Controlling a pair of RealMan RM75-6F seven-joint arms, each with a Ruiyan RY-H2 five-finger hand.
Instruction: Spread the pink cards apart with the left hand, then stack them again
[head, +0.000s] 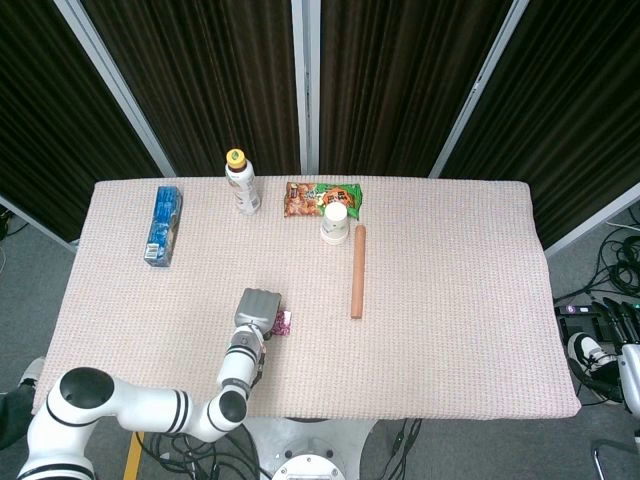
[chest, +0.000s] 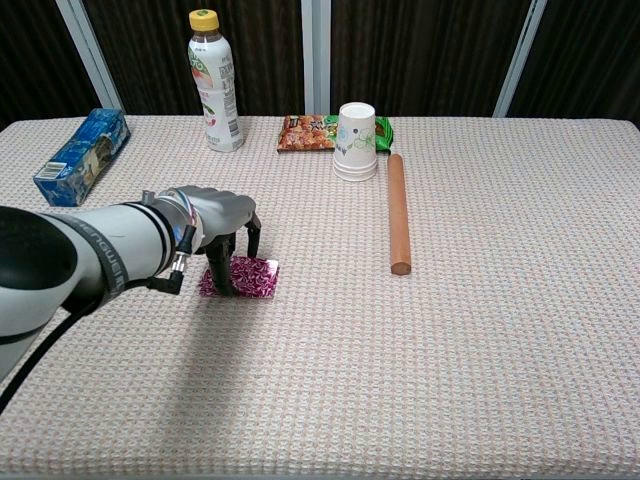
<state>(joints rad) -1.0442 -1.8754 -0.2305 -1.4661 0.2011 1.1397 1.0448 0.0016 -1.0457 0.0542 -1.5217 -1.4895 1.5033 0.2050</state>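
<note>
The counter (chest: 480, 380) carries everything, and most of what stands on it plays no part: a bottle (chest: 214, 82), a blue box (chest: 80, 148), a rolling pin (chest: 398, 212), a stack of cups (chest: 355, 141) and a snack bag (chest: 305, 132) lie along the far side, well apart from the work.

The left arm reaches in from the near left, and the left robot hand (chest: 215, 222) stands over the cards (chest: 245, 277) with its fingers (chest: 219, 272) pointing down, their tips pressing on the pink pile near its left edge. It grips nothing; the fingers are somewhat apart and arched. The head view shows the same: the hand (head: 258, 305) covers most of the cards (head: 284, 322), with only a pink sliver showing at its right.

The cards lie on the counter in the near-left middle, and in the chest view they look like one fairly compact patch, edges only slightly offset. I judge this as the gathering-up stage, or close to its end: the pile looks nearly stacked. What seems left is squaring the edges and lifting the hand away.

The right robot hand is out of sight in both views.
</note>
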